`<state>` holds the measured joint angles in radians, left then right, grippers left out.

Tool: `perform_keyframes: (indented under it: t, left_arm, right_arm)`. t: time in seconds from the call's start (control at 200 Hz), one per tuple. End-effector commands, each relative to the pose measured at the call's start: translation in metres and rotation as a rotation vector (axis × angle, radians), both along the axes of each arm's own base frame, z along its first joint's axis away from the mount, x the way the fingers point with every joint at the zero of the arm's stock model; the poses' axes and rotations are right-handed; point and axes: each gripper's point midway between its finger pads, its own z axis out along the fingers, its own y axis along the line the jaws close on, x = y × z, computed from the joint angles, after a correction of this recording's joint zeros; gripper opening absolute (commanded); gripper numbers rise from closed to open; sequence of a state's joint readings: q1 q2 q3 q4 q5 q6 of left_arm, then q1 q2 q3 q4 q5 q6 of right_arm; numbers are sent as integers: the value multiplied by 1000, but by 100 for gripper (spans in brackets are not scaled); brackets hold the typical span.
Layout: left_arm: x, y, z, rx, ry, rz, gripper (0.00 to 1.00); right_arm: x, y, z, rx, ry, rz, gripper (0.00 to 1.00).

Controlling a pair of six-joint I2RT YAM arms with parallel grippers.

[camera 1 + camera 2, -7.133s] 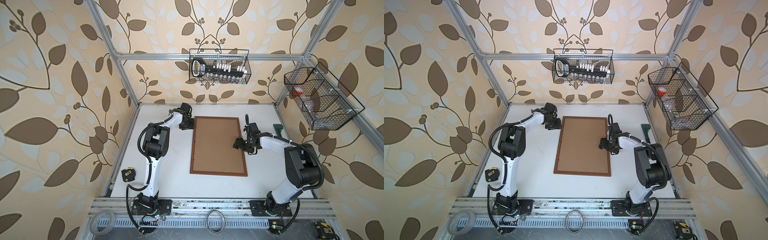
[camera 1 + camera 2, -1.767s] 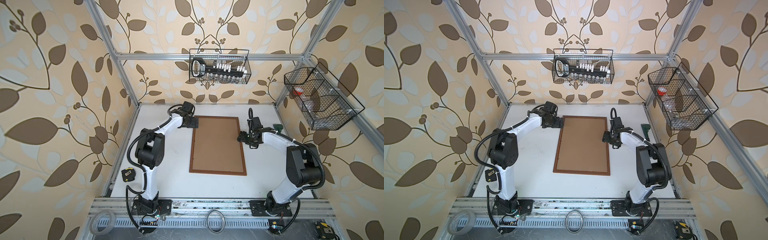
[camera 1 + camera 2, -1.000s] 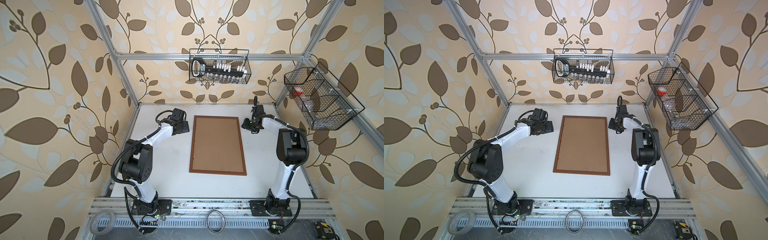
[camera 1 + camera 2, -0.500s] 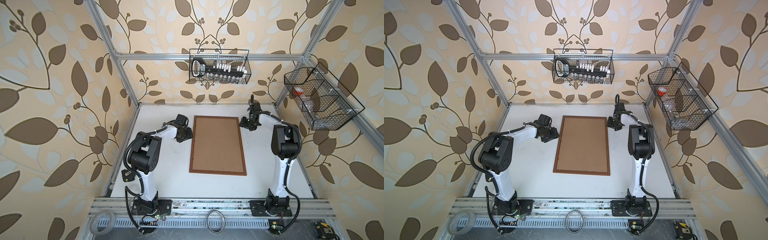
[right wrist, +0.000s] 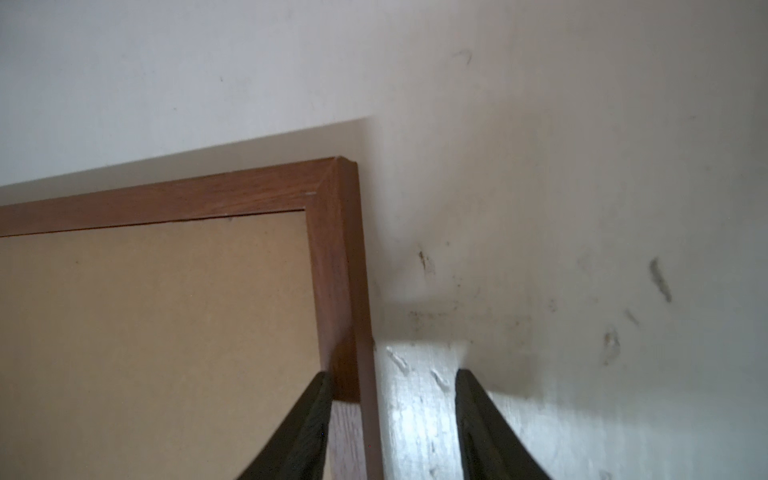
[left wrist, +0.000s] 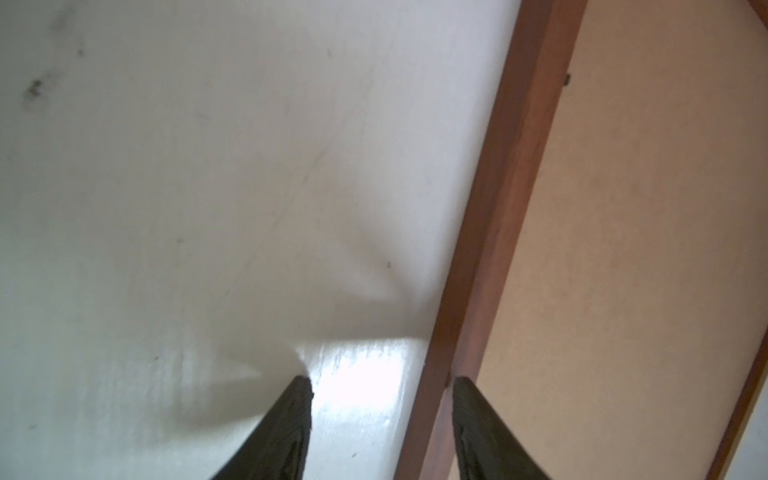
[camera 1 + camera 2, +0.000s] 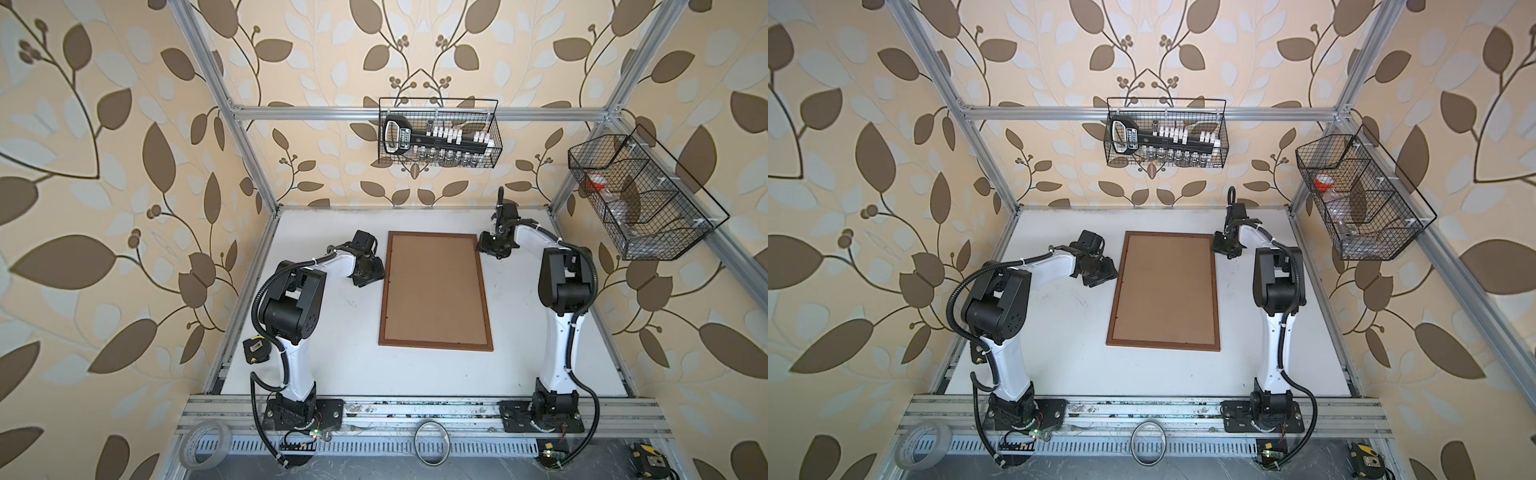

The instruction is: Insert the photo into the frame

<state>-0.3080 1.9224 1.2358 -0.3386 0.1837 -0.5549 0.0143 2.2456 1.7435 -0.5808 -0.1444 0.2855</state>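
One frame [image 7: 435, 345] lies flat mid-table [image 7: 332, 332], with one brown board [image 7: 435, 286] filling it. Two grippers are both at the frame. The left gripper [image 6: 382, 384] has its jaws apart, straddling the frame's left border, not clamped. The right gripper [image 5: 395, 378] has its jaws apart across the right border by the far corner. There are two wire baskets: the back basket [image 7: 438, 137] beyond the frame and the side basket [image 7: 640, 199] to its right.

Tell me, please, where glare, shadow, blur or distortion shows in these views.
Left wrist view: glare on the table between the left hand's fingers, soft shadow beyond; right wrist view: like glare beside the frame, whose corner is fairly sharp; both top views: even light, sharp, posts leaning outward from the wide-angle lens.
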Motion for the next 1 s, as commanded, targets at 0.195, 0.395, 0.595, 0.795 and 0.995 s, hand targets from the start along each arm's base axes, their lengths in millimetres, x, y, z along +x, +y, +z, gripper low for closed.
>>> perform_keyframes:
  t: [0.195,0.395,0.595,0.795,0.995]
  left_arm:
    - [-1,-5,-3,-16,26,-1,54]
    - [0,-5,-3,-19,24,1,53]
    - [-1,-5,-4,-19,29,2,52]
    - [0,-6,-6,-22,33,2,51]
    - [1,-6,-5,-22,31,2,51]
  right_arm:
    - [-19,0,-29,-117,110,58,47]
    - [-26,-1,-38,-192,153,75,45]
    - [-28,3,-39,-232,172,93,44]
    - [-26,11,-40,-260,188,115,44]
    - [-25,19,-40,-305,212,139,47]
